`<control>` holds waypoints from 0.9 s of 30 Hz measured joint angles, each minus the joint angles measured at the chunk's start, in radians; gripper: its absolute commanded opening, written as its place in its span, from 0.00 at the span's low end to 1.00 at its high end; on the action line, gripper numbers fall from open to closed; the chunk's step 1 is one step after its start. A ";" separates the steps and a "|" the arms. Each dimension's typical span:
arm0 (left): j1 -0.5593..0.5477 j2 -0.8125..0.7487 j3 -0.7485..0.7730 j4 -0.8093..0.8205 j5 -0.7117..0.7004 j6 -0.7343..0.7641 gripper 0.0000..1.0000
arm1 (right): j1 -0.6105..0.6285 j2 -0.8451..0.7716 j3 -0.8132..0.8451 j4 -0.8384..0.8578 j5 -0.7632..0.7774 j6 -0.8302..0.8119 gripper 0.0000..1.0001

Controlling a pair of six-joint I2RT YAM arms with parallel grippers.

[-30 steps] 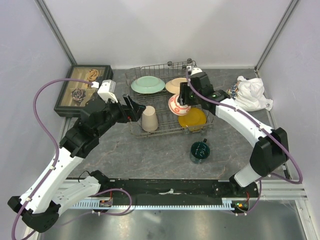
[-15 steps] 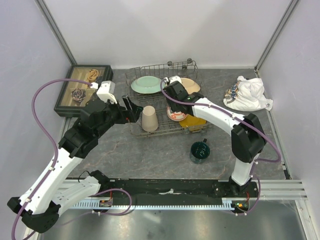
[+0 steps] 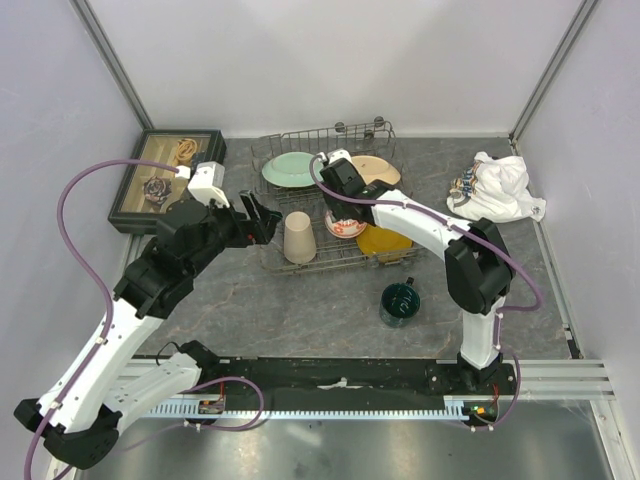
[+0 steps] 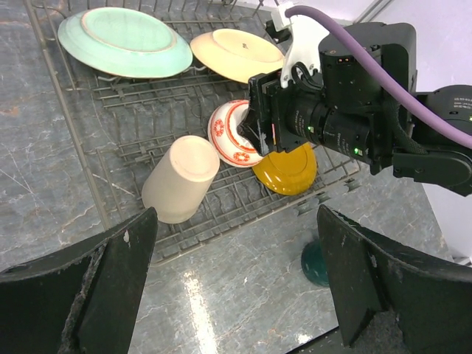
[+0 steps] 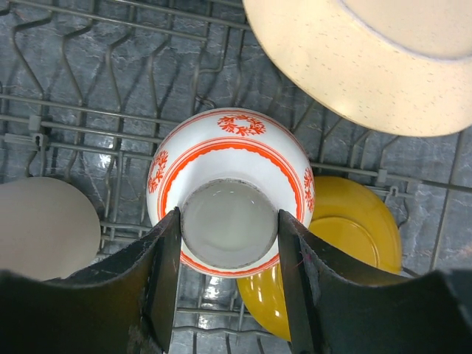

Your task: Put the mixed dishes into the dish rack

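The grey wire dish rack [image 3: 330, 263] holds the pale green plate [image 3: 290, 168], the tan plate [image 3: 378, 170], the yellow plate [image 3: 388, 241] and the beige cup [image 3: 298, 236], which stands upside down. The red-orange bowl [image 5: 228, 158] is upside down in the rack's middle, partly over the yellow plate [image 5: 354, 221]. My right gripper [image 5: 229, 221] is shut on the bowl's foot ring, one finger on each side. My left gripper [image 4: 236, 217] is wide open and empty above the table, in front of the rack and the cup [image 4: 181, 181]. The dark green mug [image 3: 400, 302] stands on the table in front of the rack.
A white cloth bundle [image 3: 497, 187] lies at the back right. A dark glass-topped display box [image 3: 165, 180] sits at the back left, beside the left arm. White walls and corner posts close in the table.
My right arm has swung left over the rack, with the bowl shifting slightly left and nearer under it. The left arm has barely moved.
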 measured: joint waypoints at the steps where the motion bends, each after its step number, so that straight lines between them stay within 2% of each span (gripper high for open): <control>1: 0.002 -0.002 0.000 0.000 0.000 0.000 0.96 | 0.001 0.006 0.006 0.000 -0.005 0.000 0.00; 27: 0.019 -0.021 -0.020 -0.023 0.000 0.006 0.96 | 0.015 0.127 0.125 -0.009 -0.116 -0.011 0.00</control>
